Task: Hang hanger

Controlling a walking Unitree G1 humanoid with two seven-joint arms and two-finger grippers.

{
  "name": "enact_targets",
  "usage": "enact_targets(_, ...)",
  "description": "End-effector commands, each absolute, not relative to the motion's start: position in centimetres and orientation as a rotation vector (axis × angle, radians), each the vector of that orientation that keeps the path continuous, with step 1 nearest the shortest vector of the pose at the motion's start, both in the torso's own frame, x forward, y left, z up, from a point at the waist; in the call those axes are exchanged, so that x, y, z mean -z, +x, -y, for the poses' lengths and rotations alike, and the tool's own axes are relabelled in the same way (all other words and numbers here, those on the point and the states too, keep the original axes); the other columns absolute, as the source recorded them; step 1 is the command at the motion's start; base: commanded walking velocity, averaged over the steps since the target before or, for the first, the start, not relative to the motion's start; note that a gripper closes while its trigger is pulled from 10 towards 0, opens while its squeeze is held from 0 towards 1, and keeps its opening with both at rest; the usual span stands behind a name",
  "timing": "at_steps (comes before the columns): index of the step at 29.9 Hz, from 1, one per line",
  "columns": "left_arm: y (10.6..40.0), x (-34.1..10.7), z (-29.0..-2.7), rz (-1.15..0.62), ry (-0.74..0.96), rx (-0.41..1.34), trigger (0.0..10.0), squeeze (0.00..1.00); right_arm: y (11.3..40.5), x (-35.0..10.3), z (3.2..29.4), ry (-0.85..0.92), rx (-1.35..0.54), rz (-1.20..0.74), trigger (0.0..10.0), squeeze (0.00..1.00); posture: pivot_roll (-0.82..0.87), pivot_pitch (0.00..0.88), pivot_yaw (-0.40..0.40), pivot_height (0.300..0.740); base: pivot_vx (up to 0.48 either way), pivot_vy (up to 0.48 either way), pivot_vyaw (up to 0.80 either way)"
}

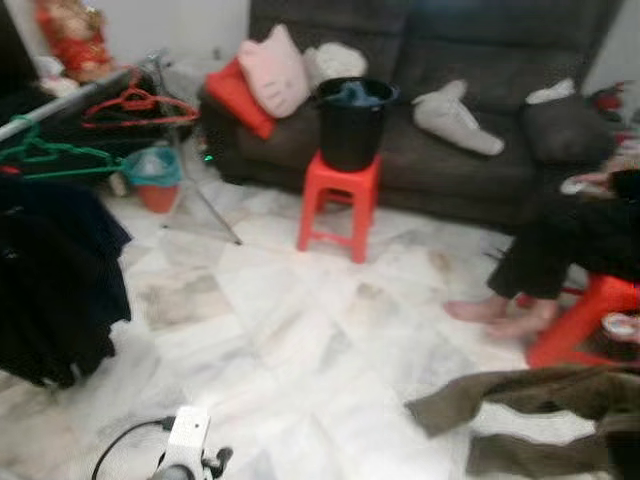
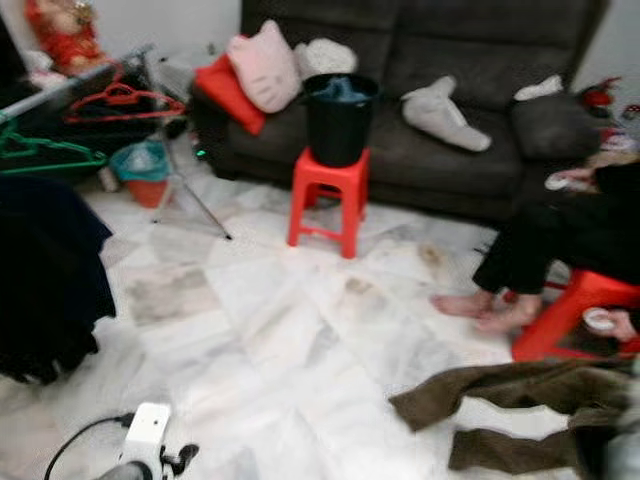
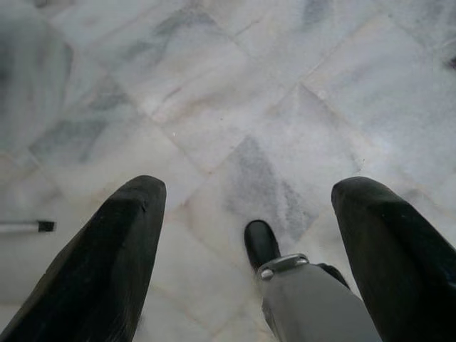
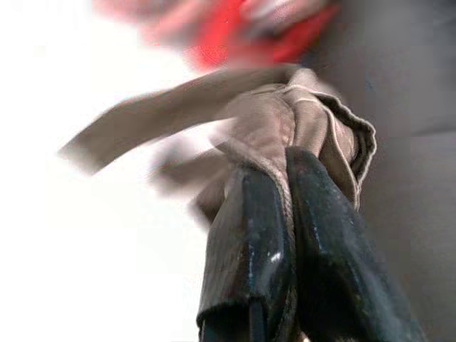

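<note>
The right gripper (image 4: 285,214) is clamped on an olive-brown cloth garment (image 1: 520,400), carried low over the marble floor. The left gripper (image 3: 246,235) hangs spread apart, holding nothing. Red (image 1: 135,105) and green plastic hangers (image 1: 45,155) wait on the metal rail far left; dark garments already hang there.
</note>
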State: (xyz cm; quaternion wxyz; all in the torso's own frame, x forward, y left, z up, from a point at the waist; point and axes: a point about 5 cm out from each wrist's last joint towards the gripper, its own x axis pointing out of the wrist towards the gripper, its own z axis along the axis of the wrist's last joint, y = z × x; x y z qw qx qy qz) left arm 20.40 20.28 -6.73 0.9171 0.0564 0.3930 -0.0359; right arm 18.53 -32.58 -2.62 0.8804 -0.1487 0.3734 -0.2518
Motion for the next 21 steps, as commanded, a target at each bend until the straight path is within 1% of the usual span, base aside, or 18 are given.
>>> enact_targets(1, 20.2, 6.7, -21.0, -0.811, 0.134, 0.062, 10.0, 0.00, 20.2, 2.2, 31.5, -0.315, 0.417, -0.743, 10.0, 0.00, 0.03, 0.000, 0.000, 0.740, 0.000, 0.000, 0.00)
enact_targets(3, 20.2, 6.6, -21.2, -0.810, 0.138, 0.059, 10.0, 0.00, 20.1, 3.8, 28.8, -0.328, 0.307, -0.786, 10.0, 0.00, 0.04, 0.000, -0.001, 0.740, 0.000, 0.000, 0.00)
enact_targets(5, 20.2, 6.6, -21.3, -0.810, 0.140, 0.057, 10.0, 0.00, 20.0, 4.7, 27.2, -0.312, 0.268, -0.792, 10.0, 0.00, 0.04, 0.000, -0.001, 0.740, 0.000, 0.000, 0.00)
enact_targets(9, 20.2, 6.6, -21.3, -0.811, 0.140, 0.060, 10.0, 0.00, 19.8, 5.2, 26.4, -0.273, 0.272, -0.805, 10.0, 0.00, 0.05, 0.000, 0.003, 0.740, 0.000, 0.000, 0.00)
enact_targets(10, 20.0, 6.8, -21.1, -0.821, 0.139, 0.073, 10.0, 0.00, 19.3, 6.1, 25.1, -0.230, 0.238, -0.835, 10.0, 0.00, 0.04, 0.000, 0.007, 0.740, 0.000, 0.000, 0.00)
enact_targets(12, 19.8, 6.9, -20.9, -0.832, 0.135, 0.087, 10.0, 0.00, 18.8, 6.8, 23.8, -0.230, 0.181, -0.866, 10.0, 0.00, 0.04, 0.000, 0.003, 0.740, 0.000, 0.000, 0.00)
enact_targets(14, 19.8, 7.0, -20.7, -0.835, 0.131, 0.090, 10.0, 0.00, 18.6, 7.1, 23.3, -0.243, 0.166, -0.883, 10.0, 0.00, 0.04, 0.000, 0.002, 0.740, 0.000, 0.000, 0.00)
enact_targets(17, 19.7, 7.1, -20.5, -0.835, 0.120, 0.090, 10.0, 0.00, 17.7, 7.9, 22.2, -0.185, 0.172, -0.918, 10.0, 0.00, 0.06, 0.000, -0.004, 0.740, 0.000, 0.000, 0.00)
enact_targets(19, 19.7, 7.1, -20.5, -0.835, 0.120, 0.090, 10.0, 0.00, 17.5, 8.0, 22.1, -0.191, 0.163, -0.930, 10.0, 0.00, 0.06, 0.000, -0.004, 0.740, 0.000, 0.000, 0.00)
enact_targets(21, 19.6, 7.1, -20.5, -0.836, 0.117, 0.086, 10.0, 0.00, 16.8, 8.5, 21.3, -0.196, 0.143, -0.958, 10.0, 0.00, 0.06, 0.000, -0.006, 0.740, 0.000, 0.000, 0.00)
